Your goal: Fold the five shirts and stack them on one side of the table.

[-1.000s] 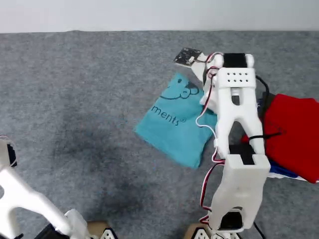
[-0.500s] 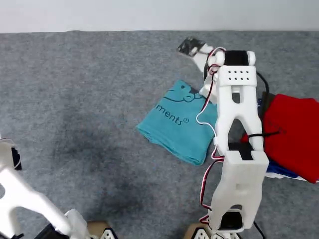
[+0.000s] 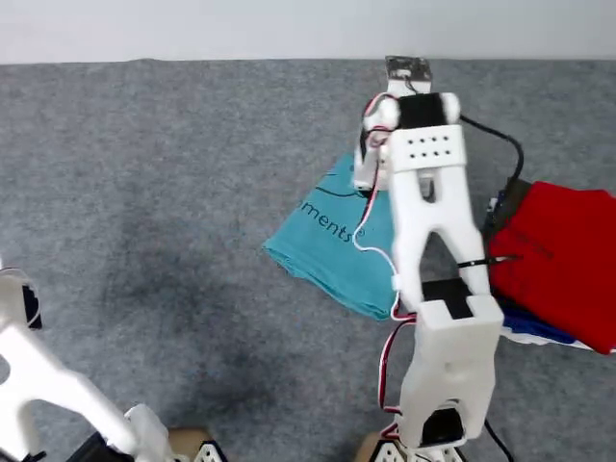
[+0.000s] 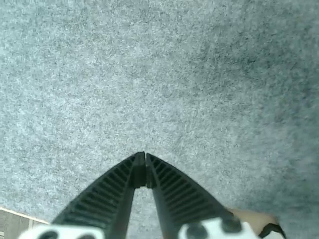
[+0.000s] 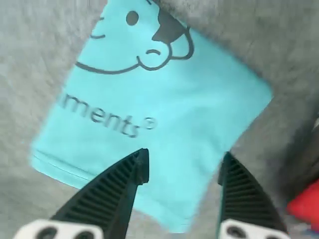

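Teal shirt (image 3: pixel 327 245) lies folded just off centre toward two o'clock, near the stack at three o'clock, where a red shirt (image 3: pixel 563 260) tops a blue one (image 3: pixel 539 332). I judge at least three folded, with this one left to stack. My right gripper (image 5: pixel 184 155) hangs spread above it, and its wrist view shows print the arm hides from above. My left gripper (image 4: pixel 145 158) is pressed together over bare surface (image 4: pixel 199 59) near eight o'clock.
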Motion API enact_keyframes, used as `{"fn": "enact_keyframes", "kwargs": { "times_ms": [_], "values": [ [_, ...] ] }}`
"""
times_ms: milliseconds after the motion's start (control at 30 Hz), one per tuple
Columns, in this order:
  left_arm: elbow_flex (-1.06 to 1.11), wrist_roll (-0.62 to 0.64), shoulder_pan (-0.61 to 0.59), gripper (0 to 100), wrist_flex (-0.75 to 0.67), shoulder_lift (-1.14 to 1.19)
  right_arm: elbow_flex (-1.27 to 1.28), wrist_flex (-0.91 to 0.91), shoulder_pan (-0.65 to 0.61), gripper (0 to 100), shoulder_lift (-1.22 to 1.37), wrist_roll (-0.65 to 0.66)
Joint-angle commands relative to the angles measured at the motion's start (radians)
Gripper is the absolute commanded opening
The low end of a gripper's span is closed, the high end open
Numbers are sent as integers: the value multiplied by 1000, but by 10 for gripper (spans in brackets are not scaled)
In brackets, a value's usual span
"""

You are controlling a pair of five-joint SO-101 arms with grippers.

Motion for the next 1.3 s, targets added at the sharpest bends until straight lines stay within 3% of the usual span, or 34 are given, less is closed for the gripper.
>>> {"fn": "enact_keyframes", "kwargs": {
  "times_ms": [0,133,333,800,900,1000,1267],
  "values": [
    [-7,-31,3,6,26,-28,11,39,-50,396,-56,-196],
    [-7,-31,3,6,26,-28,32,36,-70,555,2,-367],
    [-7,-31,2,6,26,-28,32,2,-70,526,151,-450],
    [-7,-31,2,6,26,-23,32,-280,27,526,446,-454],
    [-7,-31,2,6,26,-21,-11,-255,27,524,475,-446],
    [-7,-29,2,6,26,-21,-32,-219,21,452,490,-446],
    [-7,-29,3,6,26,-28,-37,-216,22,97,496,-437]
  ]
}}
